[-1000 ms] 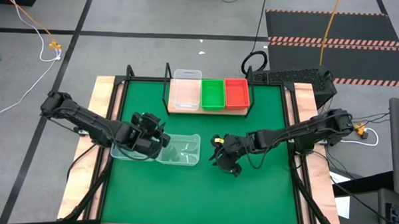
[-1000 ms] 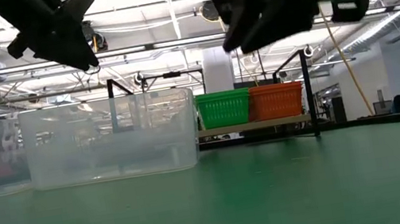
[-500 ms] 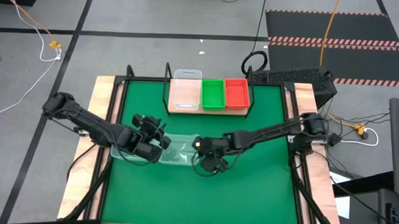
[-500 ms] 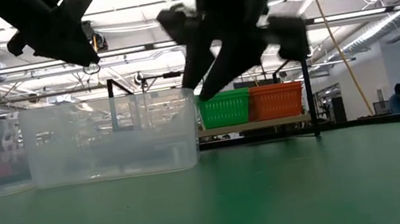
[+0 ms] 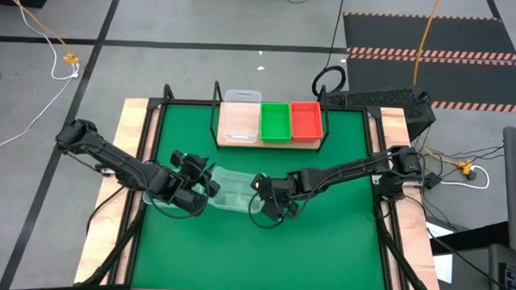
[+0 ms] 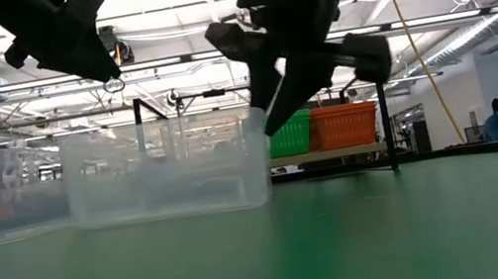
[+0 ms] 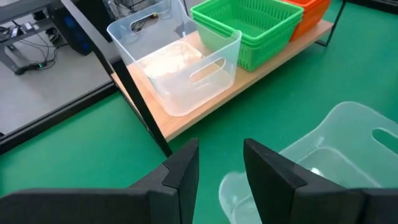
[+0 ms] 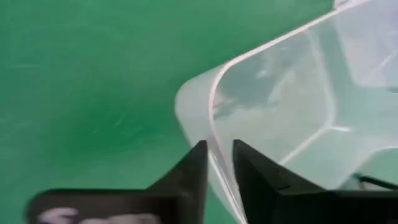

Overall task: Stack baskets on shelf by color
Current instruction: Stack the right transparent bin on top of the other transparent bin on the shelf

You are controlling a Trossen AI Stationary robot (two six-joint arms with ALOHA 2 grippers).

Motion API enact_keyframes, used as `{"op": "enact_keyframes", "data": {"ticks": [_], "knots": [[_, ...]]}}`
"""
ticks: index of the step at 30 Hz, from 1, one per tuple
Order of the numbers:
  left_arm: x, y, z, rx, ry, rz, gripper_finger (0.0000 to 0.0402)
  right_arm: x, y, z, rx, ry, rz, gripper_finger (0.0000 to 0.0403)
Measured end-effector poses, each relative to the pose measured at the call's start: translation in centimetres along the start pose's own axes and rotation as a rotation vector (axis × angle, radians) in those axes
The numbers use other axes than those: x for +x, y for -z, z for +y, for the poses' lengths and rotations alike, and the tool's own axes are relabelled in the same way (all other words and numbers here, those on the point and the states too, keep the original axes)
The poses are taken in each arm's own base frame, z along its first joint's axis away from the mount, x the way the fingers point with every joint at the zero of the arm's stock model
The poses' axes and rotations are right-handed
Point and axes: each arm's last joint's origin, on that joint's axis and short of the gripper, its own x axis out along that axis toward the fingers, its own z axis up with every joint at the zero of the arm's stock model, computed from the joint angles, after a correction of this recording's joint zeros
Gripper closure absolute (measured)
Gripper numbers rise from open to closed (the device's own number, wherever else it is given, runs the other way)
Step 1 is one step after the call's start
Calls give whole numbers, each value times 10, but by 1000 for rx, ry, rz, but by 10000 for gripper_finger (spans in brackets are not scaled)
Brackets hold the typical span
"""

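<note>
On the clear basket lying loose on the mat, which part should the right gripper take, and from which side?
Probably the thin upright end wall nearest the right gripper, approached from above with one finger inside the rim and one outside. The clear basket sits open side up, so its rim is exposed, and the wrist view shows the fingers already straddling that wall near a rounded corner. The left gripper hangs over the other end.

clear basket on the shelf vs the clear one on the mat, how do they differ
The clear basket on the shelf sits on the shelf's wooden plank beside the green baskets; the clear basket on the mat lies on the green mat. No end effector touches the shelf one, while the right end effector straddles the mat one's rim. Both are see-through with handle slots.
</note>
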Motion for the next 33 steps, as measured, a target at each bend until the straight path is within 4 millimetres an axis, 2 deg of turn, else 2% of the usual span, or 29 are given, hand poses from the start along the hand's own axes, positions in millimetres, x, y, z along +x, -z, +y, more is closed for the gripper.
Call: {"op": "enact_keyframes", "data": {"ticks": [3, 8, 11, 14, 19, 22, 24, 26, 29, 33], "knots": [[0, 0, 0, -4, -1, -4, 273, -3, 4, 7, 46, -104, 12, 390], [0, -1, 0, -6, -5, -14, 273, -11, 2, 15, 170, -220, -36, 399], [0, -1, 0, 9, -5, -16, 273, -26, -5, 18, 184, -287, -147, 400], [0, 0, 0, 50, -3, -11, 273, -56, -15, 12, 181, -278, -328, 401], [-6, -9, 10, 148, 15, -2, 273, -113, -19, -6, 157, -65, -511, 402], [-18, -29, 28, 158, 12, -31, 273, -143, -17, -17, 174, 120, -566, 402], [-28, -45, 47, 160, -6, -63, 273, -156, -15, -25, 198, 260, -564, 402], [-38, -58, 67, 151, -42, -116, 273, -159, -11, -36, 246, 378, -557, 402], [-52, -75, 96, 99, -90, -220, 273, -148, -3, -55, 298, 512, -517, 402], [-62, -81, 126, 78, -151, -290, 273, -137, 10, -77, 346, 736, -361, 402]]}}
